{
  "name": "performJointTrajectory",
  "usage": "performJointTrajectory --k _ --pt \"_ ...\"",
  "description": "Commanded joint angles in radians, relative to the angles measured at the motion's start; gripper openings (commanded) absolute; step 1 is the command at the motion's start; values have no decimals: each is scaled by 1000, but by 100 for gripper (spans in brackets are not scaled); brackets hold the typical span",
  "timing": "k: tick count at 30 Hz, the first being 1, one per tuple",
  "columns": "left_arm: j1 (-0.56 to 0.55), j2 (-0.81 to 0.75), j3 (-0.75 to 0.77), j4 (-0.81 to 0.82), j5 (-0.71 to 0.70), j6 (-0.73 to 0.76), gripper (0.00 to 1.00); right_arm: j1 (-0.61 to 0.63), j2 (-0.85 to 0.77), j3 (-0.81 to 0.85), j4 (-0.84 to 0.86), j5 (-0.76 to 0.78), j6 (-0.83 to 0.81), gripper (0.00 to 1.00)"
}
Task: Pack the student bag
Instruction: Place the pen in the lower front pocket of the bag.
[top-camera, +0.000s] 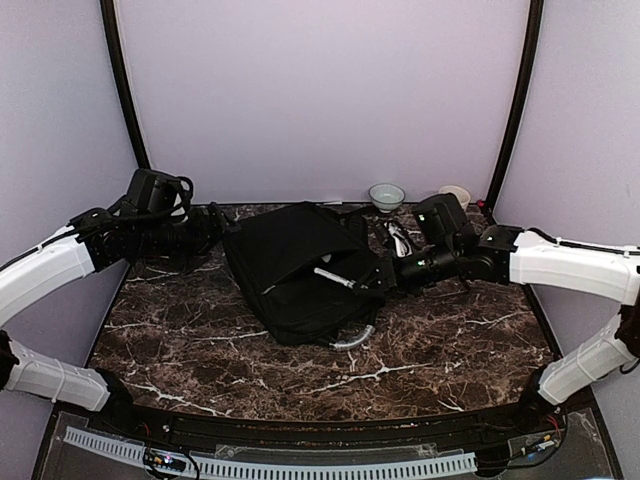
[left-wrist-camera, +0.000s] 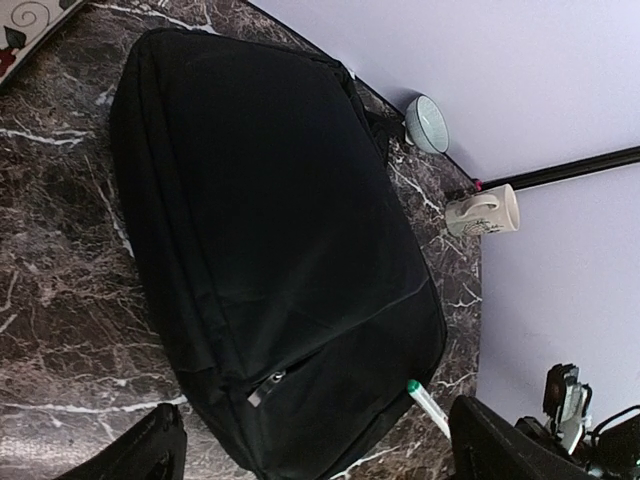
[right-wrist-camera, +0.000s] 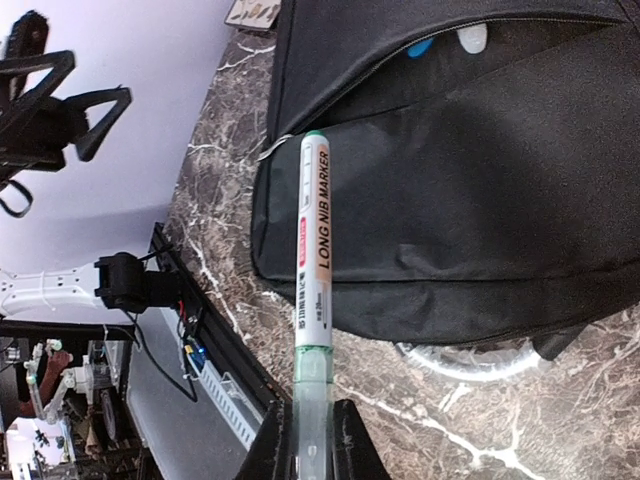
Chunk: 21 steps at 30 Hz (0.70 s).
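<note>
The black student bag (top-camera: 295, 262) lies flat on the marble table, a zip open across its middle. My right gripper (top-camera: 388, 275) is shut on a white marker with a green cap (top-camera: 335, 277) and holds its tip over the bag's opening. In the right wrist view the marker (right-wrist-camera: 314, 235) points at the bag (right-wrist-camera: 480, 190), and the gripper (right-wrist-camera: 312, 450) clamps its clear end. A blue item (right-wrist-camera: 420, 46) and a white item (right-wrist-camera: 472, 37) show inside the opening. My left gripper (top-camera: 213, 231) is open and empty at the bag's left edge. In the left wrist view it (left-wrist-camera: 315, 435) hangs over the bag (left-wrist-camera: 270, 220).
A small bowl (top-camera: 386, 195) and a white mug (top-camera: 455, 194) stand at the back right by the wall. The bag's grey curved handle (top-camera: 355, 340) sticks out toward the front. A printed card (left-wrist-camera: 25, 25) lies beyond the bag's corner.
</note>
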Motion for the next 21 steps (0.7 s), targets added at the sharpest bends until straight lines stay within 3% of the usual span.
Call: performJointTrajectory --k 1,5,13,21 --pt "1 -76 -45 -46 -60 150 93 -4 72 -6 19 61 -21 4" --pt "2 -110 -48 -75 -79 214 91 -5 180 28 114 67 -37 3" --pt "1 -152 -63 -100 -45 219 86 -8 471 253 180 47 -99 2" --pt "1 -183 -85 -120 -60 190 85 -21 585 315 304 84 -62 5"
